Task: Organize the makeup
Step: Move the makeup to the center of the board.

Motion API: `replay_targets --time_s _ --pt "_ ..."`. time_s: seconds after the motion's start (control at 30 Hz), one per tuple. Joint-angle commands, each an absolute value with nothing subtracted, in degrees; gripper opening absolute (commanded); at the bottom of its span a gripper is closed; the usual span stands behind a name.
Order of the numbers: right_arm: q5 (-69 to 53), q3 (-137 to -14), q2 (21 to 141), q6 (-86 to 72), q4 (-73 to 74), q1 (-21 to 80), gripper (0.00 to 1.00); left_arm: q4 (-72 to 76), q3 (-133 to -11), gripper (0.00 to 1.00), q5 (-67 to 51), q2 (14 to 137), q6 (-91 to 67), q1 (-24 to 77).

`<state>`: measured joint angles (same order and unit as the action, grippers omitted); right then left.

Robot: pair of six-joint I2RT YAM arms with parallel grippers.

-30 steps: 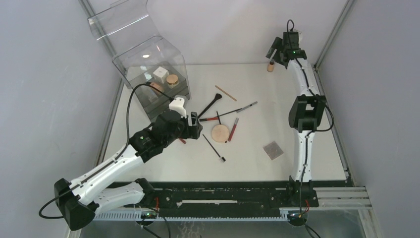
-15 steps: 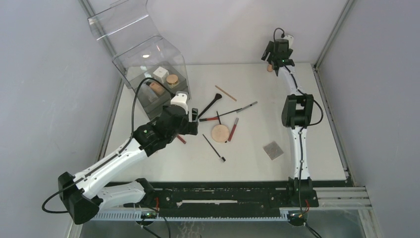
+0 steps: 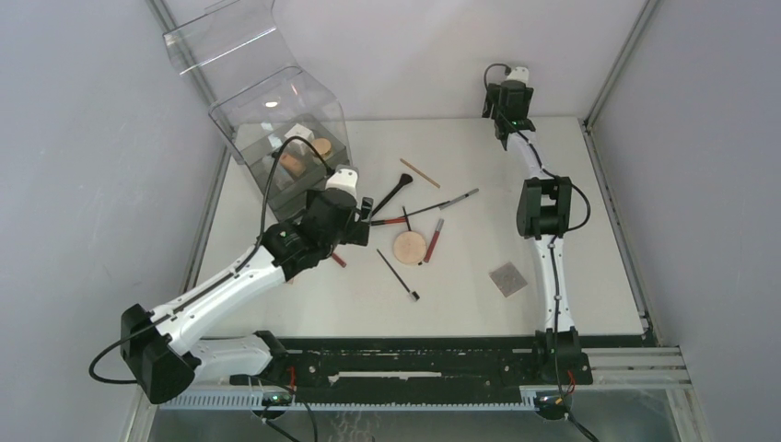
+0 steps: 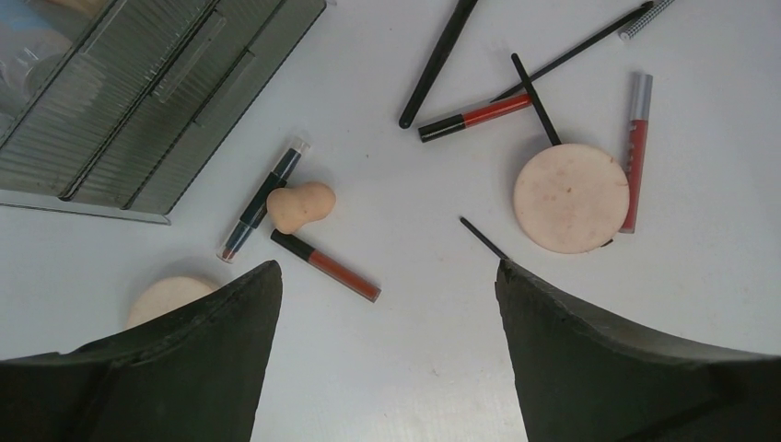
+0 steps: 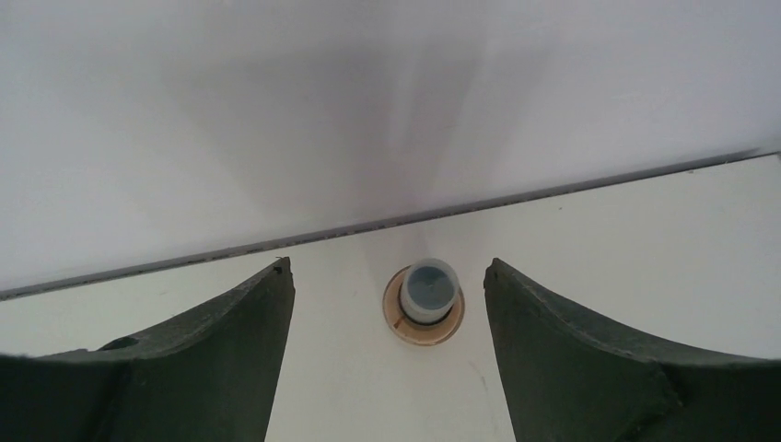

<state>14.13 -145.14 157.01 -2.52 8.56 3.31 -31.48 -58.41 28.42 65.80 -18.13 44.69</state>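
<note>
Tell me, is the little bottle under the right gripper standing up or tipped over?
Upright. The right wrist view looks down on the bottle, its grey cap centred inside the round tan body.

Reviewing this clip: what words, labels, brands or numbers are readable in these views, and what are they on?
None can be read.
The red lip tube, round tan compact, clear drawer box and small bottle show no legible print. Any marking on them is too small to tell.
</note>
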Motion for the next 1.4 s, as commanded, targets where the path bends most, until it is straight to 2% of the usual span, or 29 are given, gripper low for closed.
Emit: replay_targets --time_s 0.0,0.1,0.23,0.37,0.53,0.67,0.8,1.07,1.37 --pt "12.1 -148.7 156.4 0.2 4.1 1.6 0.81 -30.6 -62.6 0.89 29.6 67.0 -16.9 44.0" --pt "11.3 -148.8 156.5 0.5 4.1 1.4 0.77 -30.2 -63.2 0.89 29.1 68.0 -16.8 43.8" --pt "10.6 -150.6 157.5 0.9 5.2 1.5 0.62 -30.1 -63.8 0.89 28.8 69.2 -16.8 43.6" --pt "9.9 -150.9 157.6 0.7 5.2 1.3 0.59 -30.0 -63.7 0.89 28.4 69.4 -17.0 43.4" --pt "8.3 -151.1 157.6 -0.4 5.9 0.7 0.58 -29.8 -63.7 0.89 28.1 69.8 -17.1 43.2" --pt "6.7 -151.1 157.3 -3.7 7.6 -0.1 0.62 -29.7 -64.1 0.89 28.1 70.1 -17.0 43.2" --pt "5.2 -150.8 156.8 -5.9 9.1 -0.3 0.60 -29.8 -64.4 0.89 28.2 70.3 -16.9 43.1" --pt "6.0 -150.2 156.7 -7.9 7.9 0.2 0.64 -29.6 -64.7 0.89 28.0 71.0 -16.4 42.9" --pt "5.0 -151.0 157.3 -12.4 8.0 0.0 0.65 -29.6 -65.9 0.89 29.0 72.2 -15.2 42.9"
